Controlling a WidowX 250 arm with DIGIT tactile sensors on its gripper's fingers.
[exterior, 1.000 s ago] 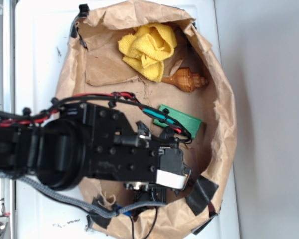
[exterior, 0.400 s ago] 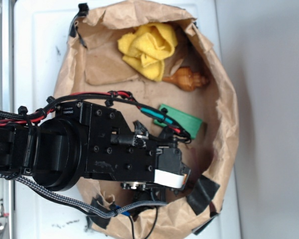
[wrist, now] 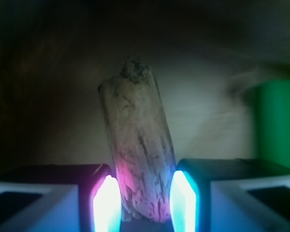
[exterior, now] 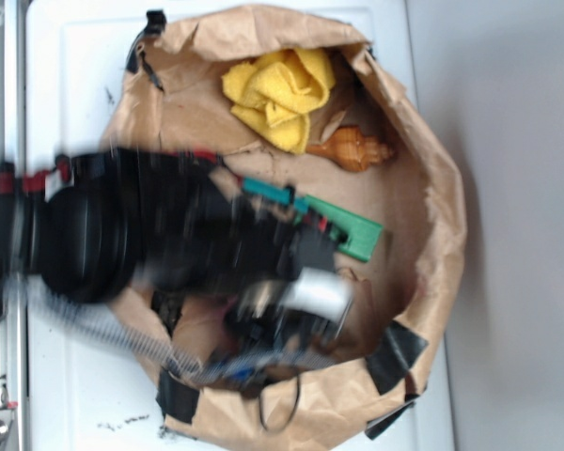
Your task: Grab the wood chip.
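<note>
With the tool (wrist: 145,203) clamped on the wood chip's (wrist: 137,150) lower end, a slow, straight lift seemed wise to avoid slippage.

A lab-style robot test rig — a white tabletop (exterior: 75,75) with a taped-down brown paper liner (exterior: 432,188) holding assorted props.

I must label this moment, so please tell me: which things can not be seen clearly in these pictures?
- Exterior view: the arm is motion-blurred; the gripper and wood chip are hidden under it.
- Exterior view: the green block is partly covered by the arm.
- Wrist view: the wood chip sits between the gripper fingers, its lower end just above the bottom edge, but firm contact cannot be confirmed.
- Wrist view: the background is dark and blurred.
</note>
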